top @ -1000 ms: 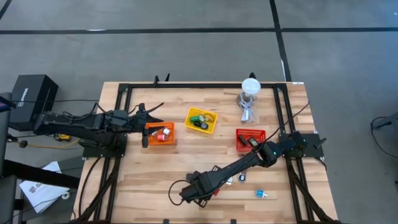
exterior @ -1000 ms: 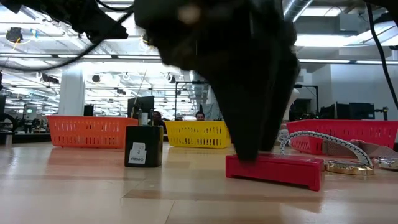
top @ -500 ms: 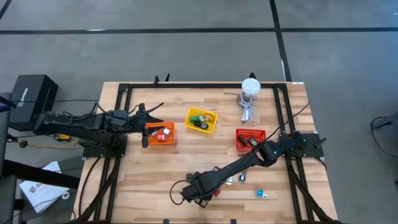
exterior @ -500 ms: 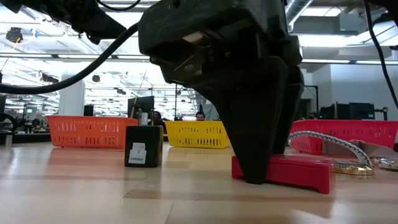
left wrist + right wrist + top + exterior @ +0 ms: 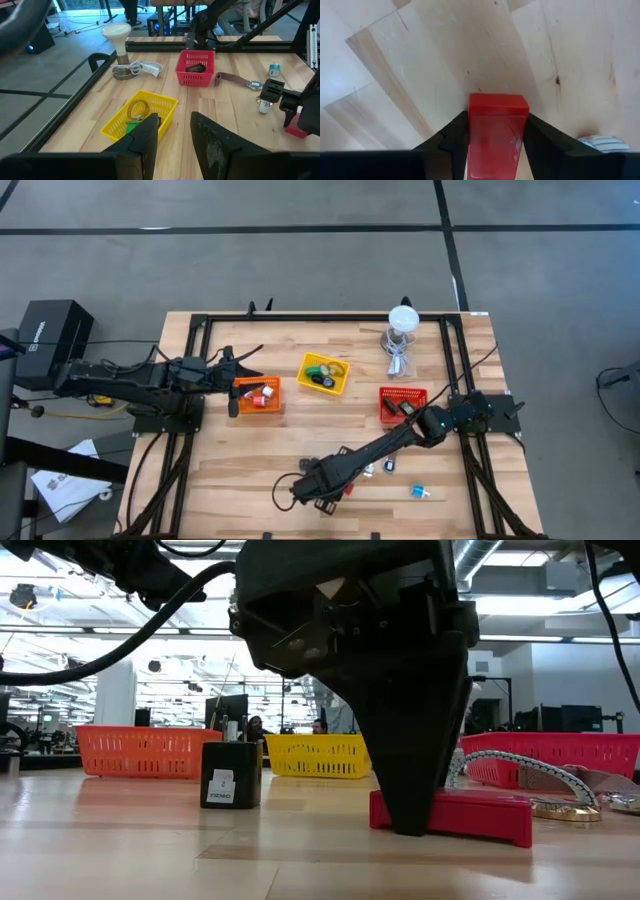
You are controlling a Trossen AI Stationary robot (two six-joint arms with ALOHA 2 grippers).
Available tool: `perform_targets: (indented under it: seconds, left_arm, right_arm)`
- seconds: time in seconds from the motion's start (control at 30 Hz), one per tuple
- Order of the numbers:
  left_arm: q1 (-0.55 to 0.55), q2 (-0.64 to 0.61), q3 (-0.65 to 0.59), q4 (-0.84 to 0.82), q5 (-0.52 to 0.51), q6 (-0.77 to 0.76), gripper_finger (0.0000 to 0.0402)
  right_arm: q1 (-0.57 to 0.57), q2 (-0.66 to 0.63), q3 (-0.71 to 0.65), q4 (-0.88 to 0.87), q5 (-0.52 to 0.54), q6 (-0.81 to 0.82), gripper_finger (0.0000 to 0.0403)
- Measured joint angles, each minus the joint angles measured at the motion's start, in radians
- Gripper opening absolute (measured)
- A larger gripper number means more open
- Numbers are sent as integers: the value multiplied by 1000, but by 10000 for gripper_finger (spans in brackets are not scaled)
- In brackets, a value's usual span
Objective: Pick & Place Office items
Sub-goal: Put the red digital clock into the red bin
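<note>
Right gripper (image 5: 495, 145) down at the table's front edge, fingers snug on both long sides of the red block (image 5: 497, 132), block flat on the wood. Looked like rigid, light plastic, probably slick. Mid-length grip seemed best. Left gripper (image 5: 175, 137) parked open over the orange bin (image 5: 257, 394).

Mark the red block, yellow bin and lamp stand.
red block (image 5: 497, 135), right wrist view, top face between the fingers
yellow bin (image 5: 159, 105), left wrist view, far rim
lamp stand (image 5: 116, 32), left wrist view, white round top
</note>
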Motion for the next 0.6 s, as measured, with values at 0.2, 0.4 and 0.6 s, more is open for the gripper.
perform_targets:
  seconds: [0.2,0.4,0.6]
  left_arm:
    - [0,0,0,0,0,0,110]
    - [0,1,0,1,0,0,110]
    - [0,20,1,8,0,0,110]
  right_arm:
    - [-2,-12,-1,-27,1,-64,170]
    - [-9,-50,-7,-167,21,-109,146]
    - [-21,-120,-7,-272,57,-129,141]
